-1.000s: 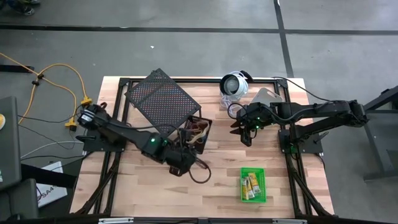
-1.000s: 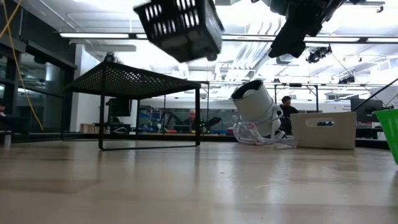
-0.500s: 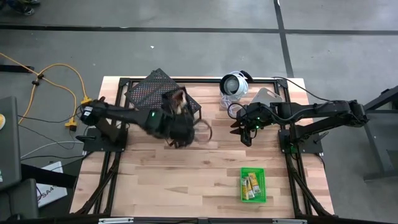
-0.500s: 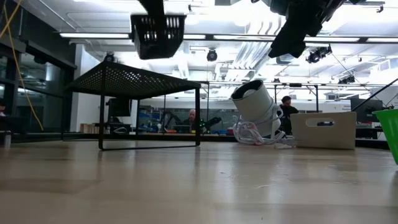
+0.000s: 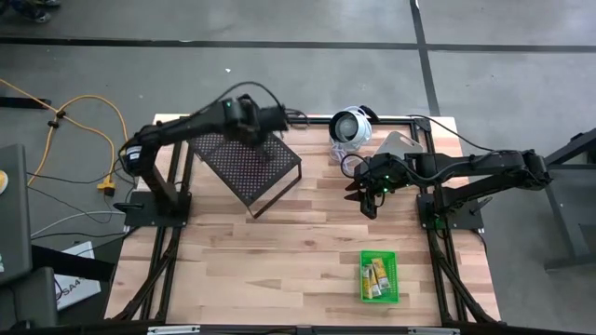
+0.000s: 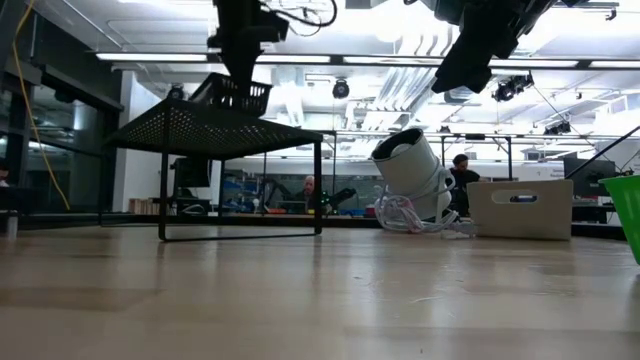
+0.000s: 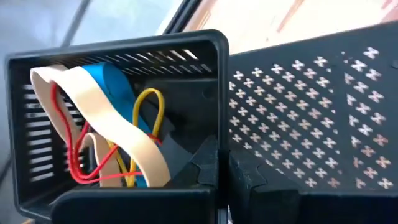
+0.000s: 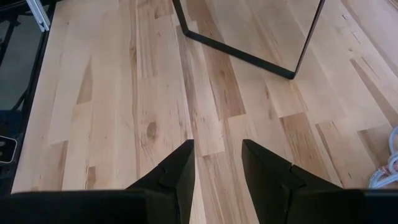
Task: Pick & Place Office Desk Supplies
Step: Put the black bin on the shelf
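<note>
The left gripper, fingers pinching the rim of the black bin holding elastic loops, is setting it atop the mesh rack; the right gripper, fingers spread and empty, is waiting beside the rack

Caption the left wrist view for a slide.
Left gripper shut on the black bin of elastic loops, beside the mesh rack.

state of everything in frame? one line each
left gripper: shut on the black bin's wall
black bin: held at the mesh rack's top, elastic loops inside
mesh rack: upright on table
right gripper: open, empty, above table
green bin: on table, holds yellow pieces
round device: tipped over
</note>
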Available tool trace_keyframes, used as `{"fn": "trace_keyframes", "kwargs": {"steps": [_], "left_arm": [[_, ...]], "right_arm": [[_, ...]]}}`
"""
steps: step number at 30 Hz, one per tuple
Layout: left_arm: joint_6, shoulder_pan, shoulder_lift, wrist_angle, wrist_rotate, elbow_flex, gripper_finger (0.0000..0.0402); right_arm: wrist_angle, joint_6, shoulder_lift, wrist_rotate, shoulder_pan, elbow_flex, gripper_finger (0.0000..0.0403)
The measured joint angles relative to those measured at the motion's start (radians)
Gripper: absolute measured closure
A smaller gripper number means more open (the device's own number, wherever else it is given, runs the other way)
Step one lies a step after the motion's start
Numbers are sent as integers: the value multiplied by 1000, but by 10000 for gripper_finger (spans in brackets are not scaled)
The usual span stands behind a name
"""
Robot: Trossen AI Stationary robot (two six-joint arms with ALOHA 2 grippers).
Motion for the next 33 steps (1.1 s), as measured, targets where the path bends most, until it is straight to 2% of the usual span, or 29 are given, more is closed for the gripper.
{"fn": "trace_keyframes", "kwargs": {"steps": [7, 20, 33], "left_arm": [[55, 99, 3, 62, 42, 0, 400], [-3, 81, 5, 27, 57, -61, 400], [-14, 88, 5, 64, 55, -111, 400]], "right_arm": [[0, 0, 0, 0, 0, 0, 282], [0, 0, 0, 0, 0, 0, 282], [0, 0, 0, 0, 0, 0, 282]]}}
